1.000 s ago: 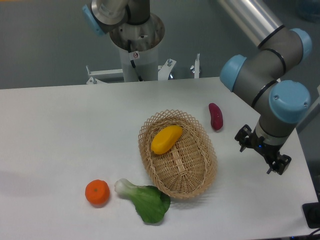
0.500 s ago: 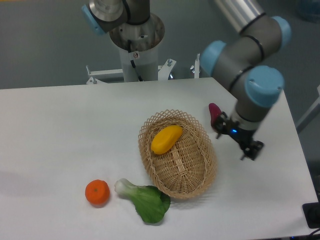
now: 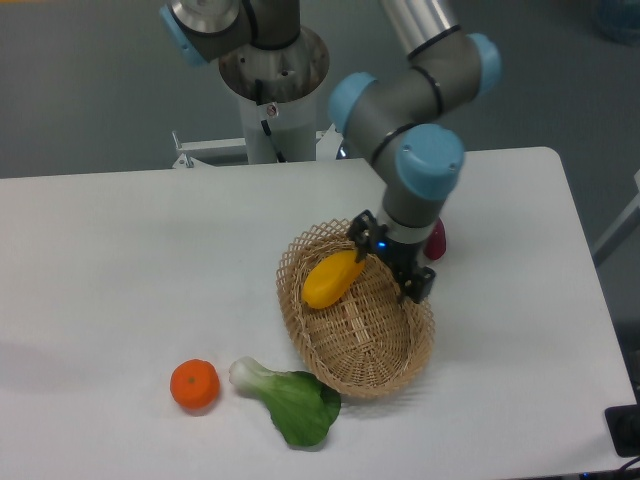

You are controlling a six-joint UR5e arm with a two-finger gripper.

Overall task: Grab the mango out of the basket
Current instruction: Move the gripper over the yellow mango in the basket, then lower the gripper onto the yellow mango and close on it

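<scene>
Fingers (image 3: 385, 262) spread above basket (image 3: 400, 355) holding 1 mango (image 3: 330, 279).

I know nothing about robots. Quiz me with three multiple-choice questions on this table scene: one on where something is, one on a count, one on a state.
1. Where does the mango lie?
A. in the basket
B. on the bare table
C. on the leafy green

2. How many round orange fruits are on the table?
A. none
B. one
C. three

3. What is the gripper doing?
A. lifting the mango clear
B. gripping the leafy green
C. holding nothing, above the basket's right side

Answers: 1 A, the mango rests on the wicker floor. 2 B, a single orange sits near the leafy green. 3 C, its fingers show nothing between them.
</scene>
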